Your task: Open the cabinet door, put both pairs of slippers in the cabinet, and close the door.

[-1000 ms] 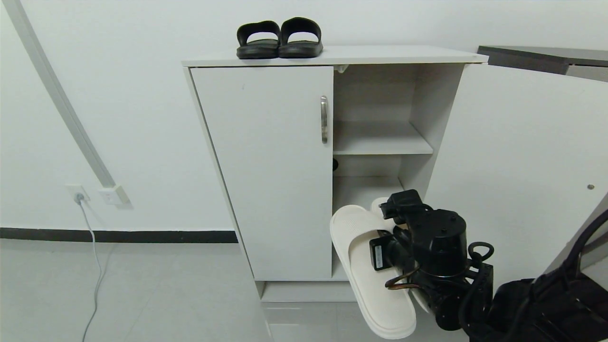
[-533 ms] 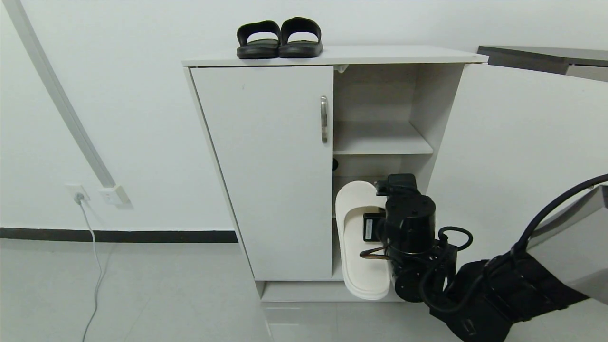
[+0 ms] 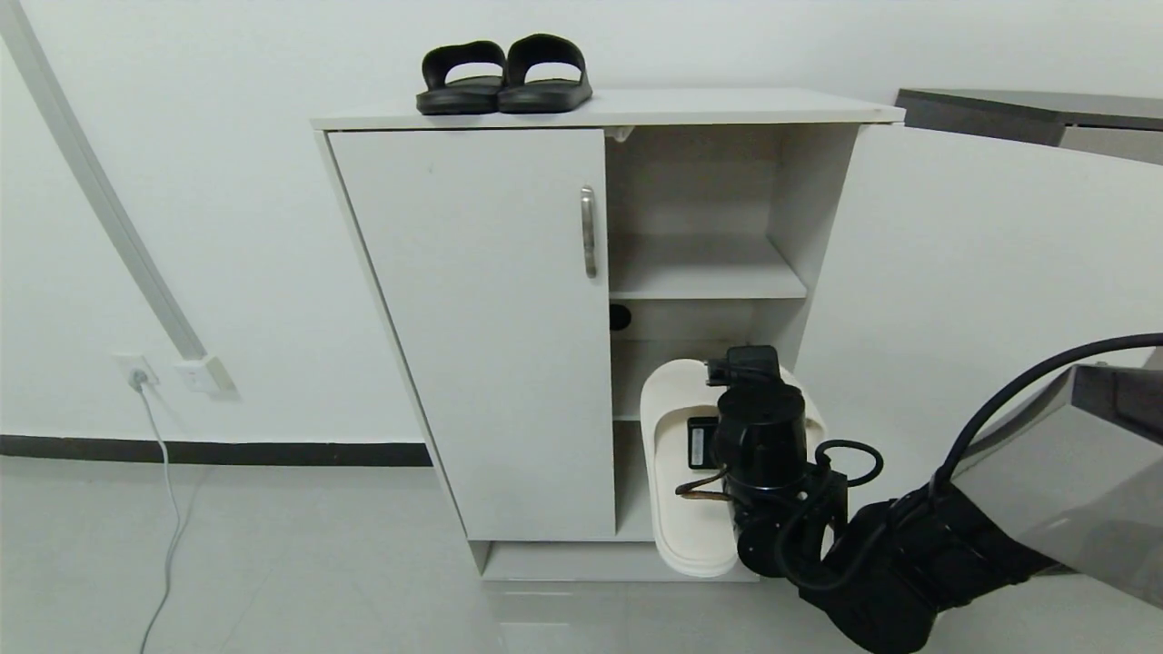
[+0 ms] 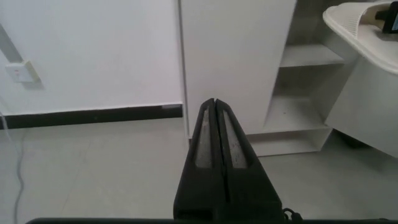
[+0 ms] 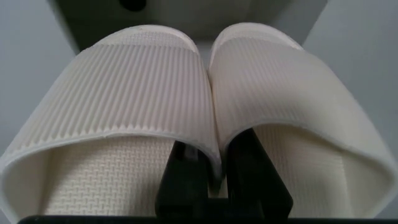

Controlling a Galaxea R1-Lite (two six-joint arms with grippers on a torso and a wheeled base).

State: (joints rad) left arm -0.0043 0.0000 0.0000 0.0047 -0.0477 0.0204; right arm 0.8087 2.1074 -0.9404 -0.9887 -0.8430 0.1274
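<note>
white slippers (image 3: 677, 472) in cabinet (image 3: 727, 107) doorway, gripped by right fingers (image 5: 188, 182)

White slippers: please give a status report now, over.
Right gripper: jaws shut on white slippers, toes at lower opening of cabinet. Left gripper: jaws shut, empty. Black slippers on top. Right door open; no block seen.
</note>
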